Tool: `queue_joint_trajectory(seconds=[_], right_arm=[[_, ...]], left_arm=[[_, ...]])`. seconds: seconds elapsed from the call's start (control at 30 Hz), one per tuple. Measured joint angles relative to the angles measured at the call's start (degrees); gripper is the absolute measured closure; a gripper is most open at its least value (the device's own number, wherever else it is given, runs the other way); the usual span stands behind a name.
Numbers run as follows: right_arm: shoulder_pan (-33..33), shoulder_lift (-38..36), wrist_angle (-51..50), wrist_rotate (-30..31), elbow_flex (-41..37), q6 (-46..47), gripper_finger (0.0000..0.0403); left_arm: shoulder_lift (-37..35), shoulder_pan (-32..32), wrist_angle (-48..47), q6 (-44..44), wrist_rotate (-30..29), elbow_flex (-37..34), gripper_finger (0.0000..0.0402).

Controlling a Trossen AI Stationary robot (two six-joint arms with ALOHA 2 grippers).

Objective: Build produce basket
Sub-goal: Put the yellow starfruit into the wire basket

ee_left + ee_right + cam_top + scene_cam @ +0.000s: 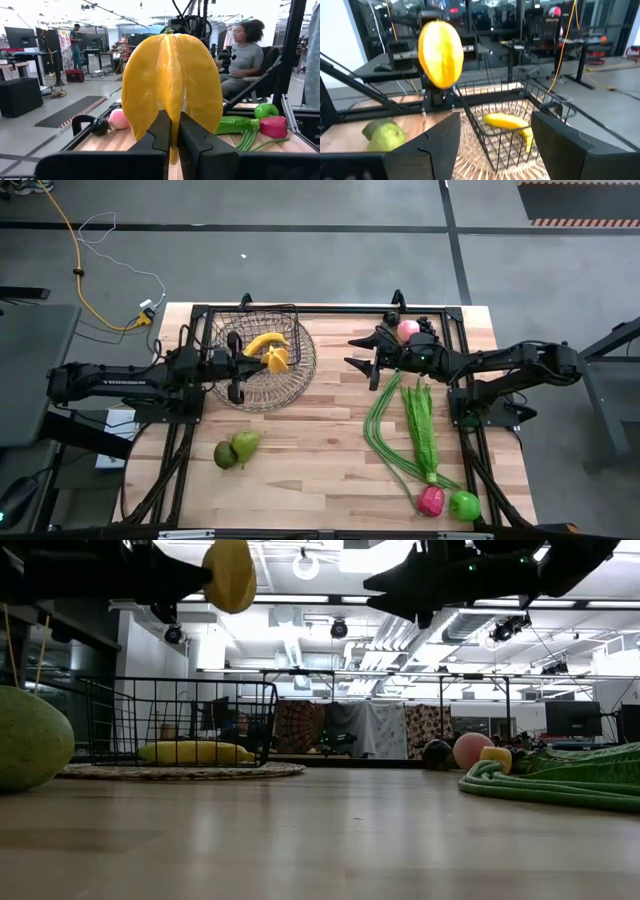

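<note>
The dark wire basket (262, 370) stands on a woven mat at the far left and holds a yellow banana (262, 342). My left gripper (258, 362) reaches level over the basket, shut on a ribbed yellow-orange fruit (172, 85), which hangs high above the basket (180, 720) in the low view. My right gripper (352, 351) stands open at the far right, pointing toward the basket, with nothing between its fingers. The rest of the produce lies on the table. My left gripper pinches the fruit's middle rib (173, 125), at its lower end, between its two fingers (160, 132). The fingers come level from the table's left. The fruit (230, 573) stands upright at the fingers' ends, lifted clear above the basket.
A green pear and a dark green avocado lie near the basket toward the front. A pink peach (408, 330) lies behind my right gripper. Long green beans (385, 430) and leafy greens (420, 425) stretch toward a red pepper (432, 500) and a green apple (464, 505) at the front right.
</note>
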Motion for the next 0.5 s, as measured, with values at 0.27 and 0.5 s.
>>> queue_joint_trajectory(seconds=[0.27,0.5], right_arm=[[0.0,0.0,-0.3,0.0,0.0,0.7,0.0169],[0.0,0.0,-2.6,0.9,0.0,3.2,0.0169]], left_arm=[[-0.3,0.0,-4.7,-1.4,-13.8,1.7,0.0397],[2.8,0.1,-29.3,-4.0,-48.2,9.9,0.0397]])
